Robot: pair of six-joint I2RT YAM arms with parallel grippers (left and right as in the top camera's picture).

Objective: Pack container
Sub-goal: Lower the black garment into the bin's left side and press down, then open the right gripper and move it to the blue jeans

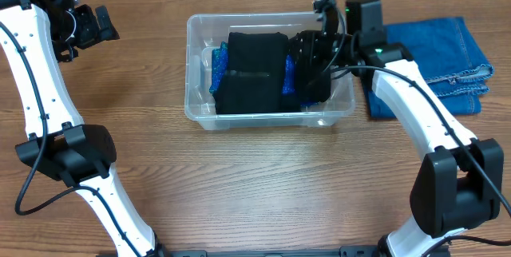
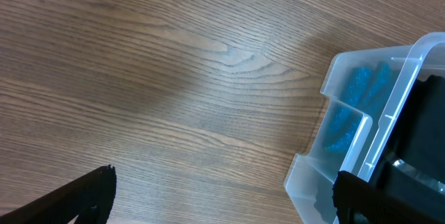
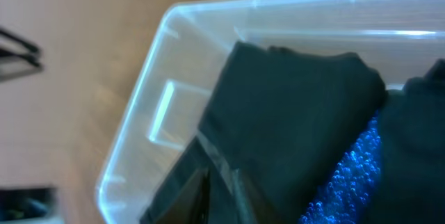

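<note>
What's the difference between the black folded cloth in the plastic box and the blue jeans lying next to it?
The black cloth is plain black; the jeans are blue denim. The black cloth lies inside the clear box, on top of something sparkly blue; the jeans lie outside it on the wooden table, on the right arm's side. Both are folded flat.

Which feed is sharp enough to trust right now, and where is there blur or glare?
Overhead: sharp and evenly lit, the container plainly outlined. Left wrist: crisp wood grain, a soft shadow across the table. Right wrist: blurred throughout, the black cloth smeared at its edges, bright streaks along the container rim.
</note>
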